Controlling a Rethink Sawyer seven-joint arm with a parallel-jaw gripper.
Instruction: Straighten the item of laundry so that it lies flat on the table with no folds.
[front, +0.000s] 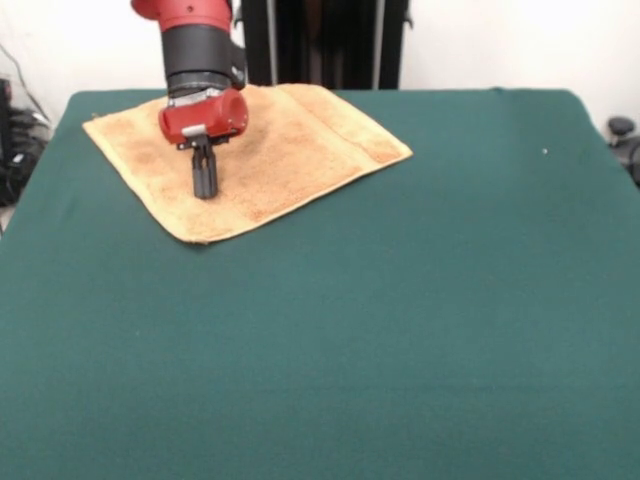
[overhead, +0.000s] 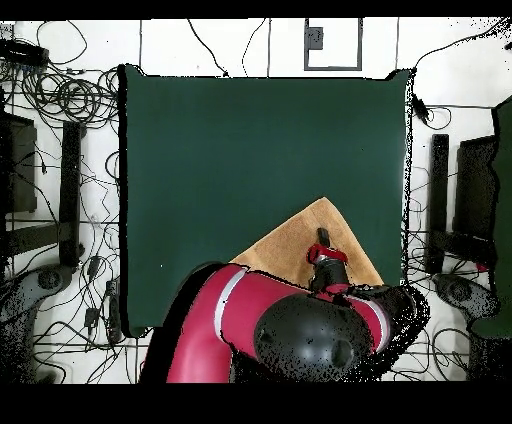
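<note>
Towel: orange-tan terry-cloth towel spread flat at the dark green felt table's eleven o'clock.
My gripper: jaws clenched together, tips on the towel.
Writing: none readable.

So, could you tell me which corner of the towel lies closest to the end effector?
The towel corner pointing toward the camera in the front view; the end effector stands just behind it, while the other three lie farther off.

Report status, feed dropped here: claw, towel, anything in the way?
Claw shut, tips down on the towel. Towel spread flat at the table's robot-side edge. Nothing else on the felt.
</note>
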